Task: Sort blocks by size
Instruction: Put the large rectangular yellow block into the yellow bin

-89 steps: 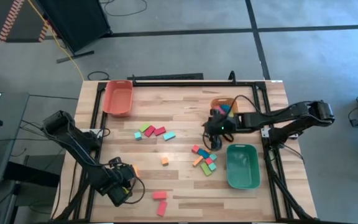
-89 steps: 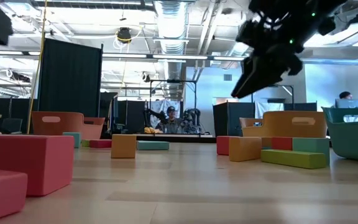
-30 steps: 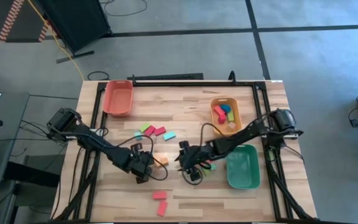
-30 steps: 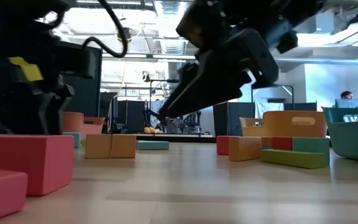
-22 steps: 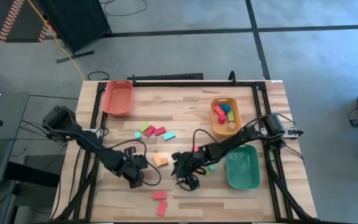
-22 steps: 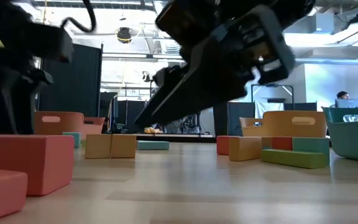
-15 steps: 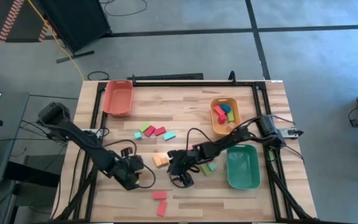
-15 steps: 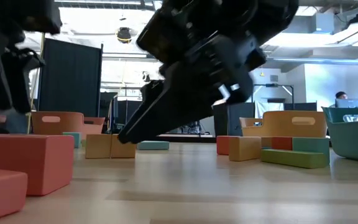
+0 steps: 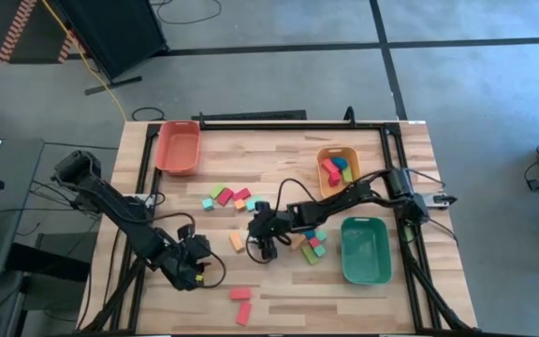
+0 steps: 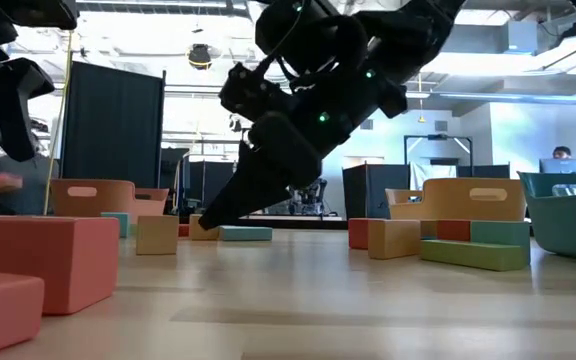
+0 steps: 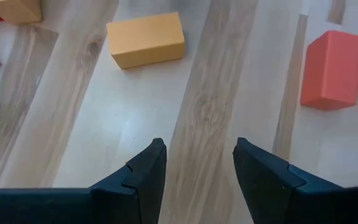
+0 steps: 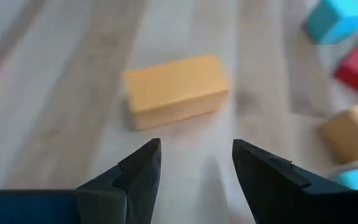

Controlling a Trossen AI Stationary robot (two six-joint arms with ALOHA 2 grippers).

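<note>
Blocks lie scattered on the wooden table: a row of green, red and teal ones [image 9: 230, 198] in the middle, a cluster [image 9: 312, 245] by the green tray, two red ones [image 9: 241, 301] near the front. An orange block [image 9: 237, 241] lies flat between my grippers. My right gripper [image 9: 254, 238] is open and slants down at it from the right; in its wrist view the orange block [image 12: 176, 90] lies just beyond the fingertips [image 12: 143, 155]. My left gripper [image 9: 195, 269] hangs open over bare wood left of it, with the orange block [image 11: 145, 40] and a red block [image 11: 331, 61] ahead.
A red-orange tray [image 9: 178, 147] stands at the far left. An orange tray [image 9: 324, 183] with several blocks is at the far right, and a green tray [image 9: 365, 251] lies nearer on the right. Bare wood lies along the near edge and at the far middle.
My left gripper has drawn back from the orange block toward the table's near left and has risen. My right gripper has swept toward the table's left, then toward the far edge, coming down by the orange block. In the low view two orange blocks that stood together now stand apart.
</note>
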